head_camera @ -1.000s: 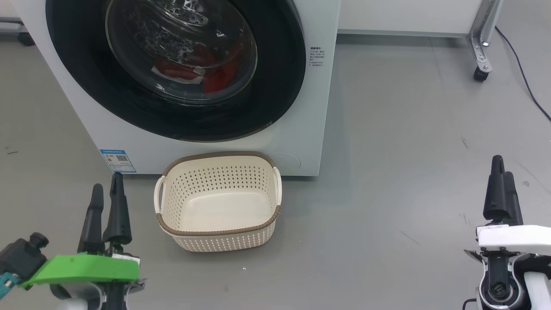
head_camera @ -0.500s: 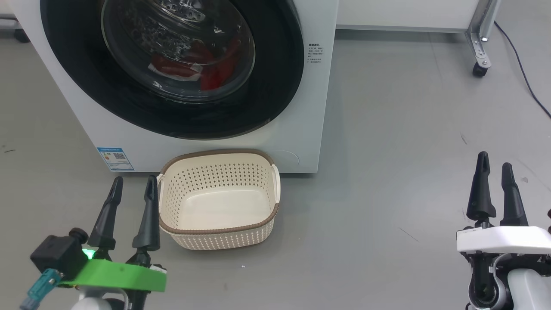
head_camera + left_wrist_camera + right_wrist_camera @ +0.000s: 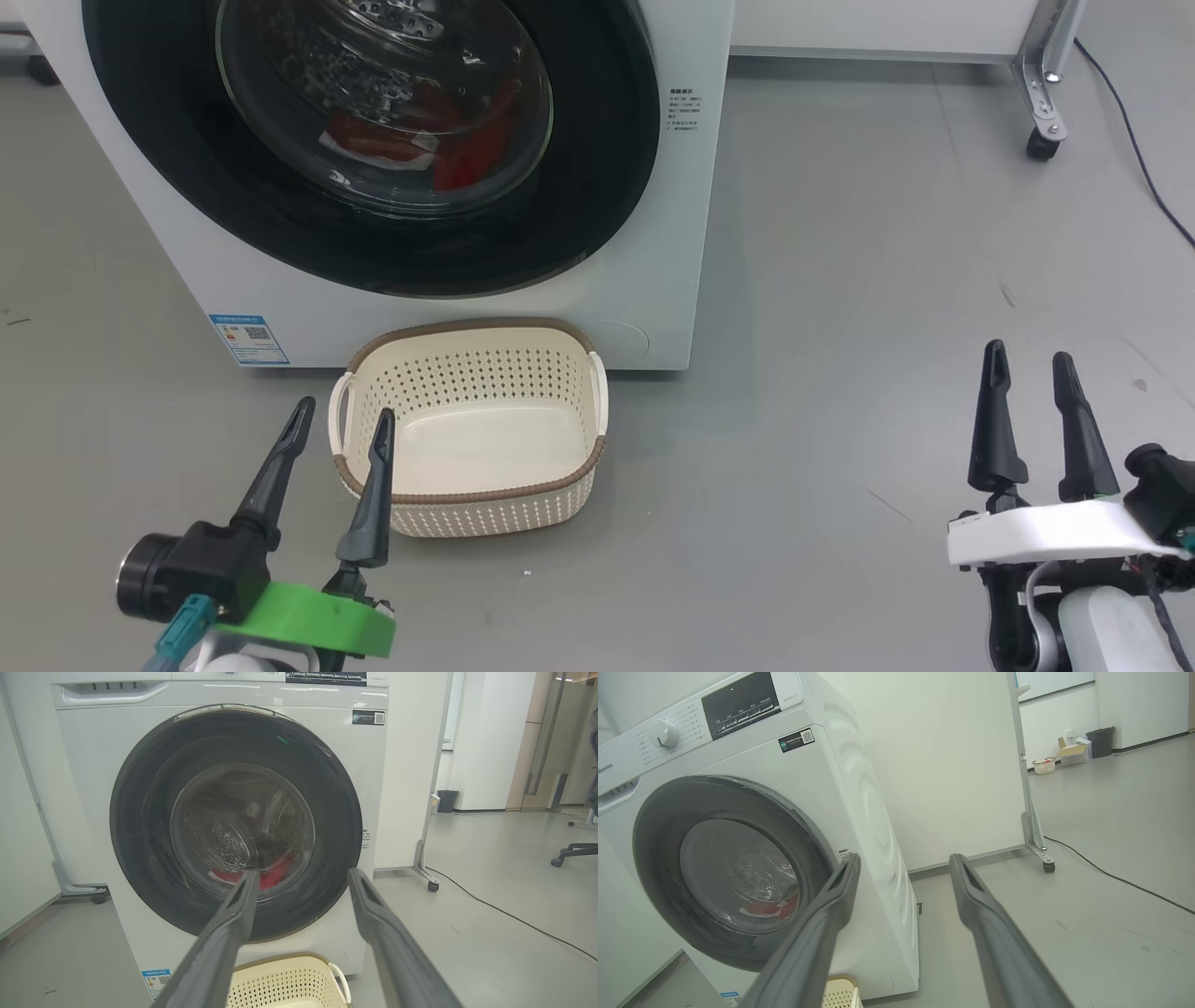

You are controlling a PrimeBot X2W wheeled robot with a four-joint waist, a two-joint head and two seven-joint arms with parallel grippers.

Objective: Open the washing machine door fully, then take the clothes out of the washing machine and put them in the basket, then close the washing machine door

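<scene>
Shows washing machine door (image 3: 597, 187) shut on the washing machine (image 3: 686, 233), red clothes (image 3: 467, 159) visible through it. Finds basket (image 3: 485, 513) empty on the floor (image 3: 840, 327) just before it. Holds left fingers (image 3: 278, 467) and right fingers (image 3: 994, 420) spread, grasping nothing.

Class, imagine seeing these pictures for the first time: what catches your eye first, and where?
The big glossy black washing machine door, shut, dominates the upper left of the head view, with bright red clothes behind its glass. Below it an empty cream basket sits on the grey floor.
</scene>
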